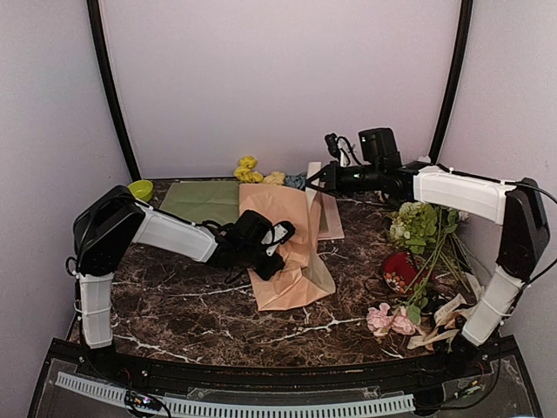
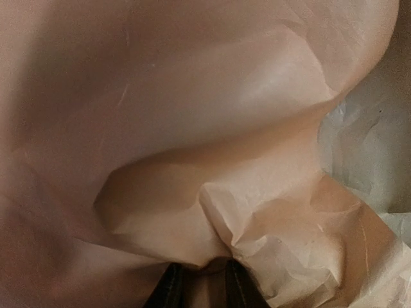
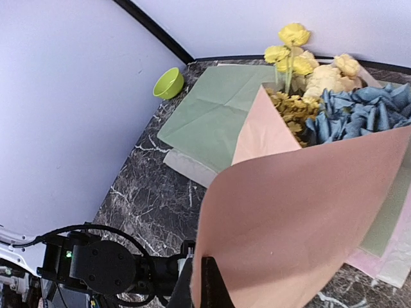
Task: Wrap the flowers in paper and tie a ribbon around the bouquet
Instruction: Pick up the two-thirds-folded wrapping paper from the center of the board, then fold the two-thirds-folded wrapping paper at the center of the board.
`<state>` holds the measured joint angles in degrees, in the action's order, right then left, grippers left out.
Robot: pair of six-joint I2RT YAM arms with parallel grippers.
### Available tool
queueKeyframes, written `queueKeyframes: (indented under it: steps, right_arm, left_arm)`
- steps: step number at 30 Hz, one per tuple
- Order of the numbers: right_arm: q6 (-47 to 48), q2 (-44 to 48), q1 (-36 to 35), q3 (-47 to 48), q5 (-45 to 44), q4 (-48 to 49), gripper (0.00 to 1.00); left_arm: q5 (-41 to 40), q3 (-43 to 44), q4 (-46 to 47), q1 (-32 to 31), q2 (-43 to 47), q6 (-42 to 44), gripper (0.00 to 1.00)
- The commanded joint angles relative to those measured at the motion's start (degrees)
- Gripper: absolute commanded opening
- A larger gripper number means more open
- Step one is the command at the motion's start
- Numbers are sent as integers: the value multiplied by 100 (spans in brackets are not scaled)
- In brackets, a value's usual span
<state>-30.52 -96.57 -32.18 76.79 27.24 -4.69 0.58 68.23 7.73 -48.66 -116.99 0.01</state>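
**Left of frame.** In the overhead view a lime-green bowl (image 1: 141, 188) and a green sheet (image 1: 204, 200) lie at the back left of the marble table (image 1: 174, 305).

**Left gripper** (image 1: 261, 242): the jaws are partly closed and pinch a crumpled fold of the paper (image 1: 296, 257) at its lower left side. The wrist view shows paper bunched between the 2 fingertips.
- Risk 1: the sheet is already creased at the pinch. A pull away from the other arm is likely to tear the thin paper there or drag it out of the grip.

**Centre.** The paper sits at mid-frame, peach face out, with 1 flap raised beside the flowers (image 3: 347, 112). Their yellow and blue heads show above the wide end, toward the back wall.
- Risk 2: the stalks are hidden under the sheet. If the flap is folded across too sharply, the stems may roll and the heads may slide out.

**Right gripper** (image 1: 312, 181): the jaws are fully closed on an edge of the raised flap.
- Risk 3: the hold is on the edge only. The paper can slip free, and the flap would then fall open and loosen the cone.

**Right of frame.** Green hydrangea stems (image 1: 418, 226), pink roses (image 1: 387, 319) and cream ribbons (image 1: 448, 313) lie near the right arm's base.
- Risk 4: a wide sweep of that arm could snag them.

The thin dark ribbon cannot be made out in any view.
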Motion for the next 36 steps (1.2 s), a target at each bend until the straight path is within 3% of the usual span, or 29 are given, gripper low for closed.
queueKeyframes:
  steps: [1, 14, 22, 29, 36]
  right_arm:
    - [-28, -489, -259, 286, 62, 324, 0]
    - [242, -2571, -453, 2057, 26, 83, 0]
    - [240, -3523, -425, 2566, -17, 83, 0]
    - [209, -4149, -323, 2949, 82, 91, 0]
    - [213, -4445, -263, 2909, -39, 3, 0]
  left_arm:
    - [158, -67, -267, -64, -262, 17, 24]
    - [293, -191, -92, -56, -274, 32, 24]
    - [567, -304, -2, -59, -272, 21, 25]
    - [859, -666, 378, -64, -35, 19, 30]
    - [1445, -1351, 1300, -73, 610, 158, 42]
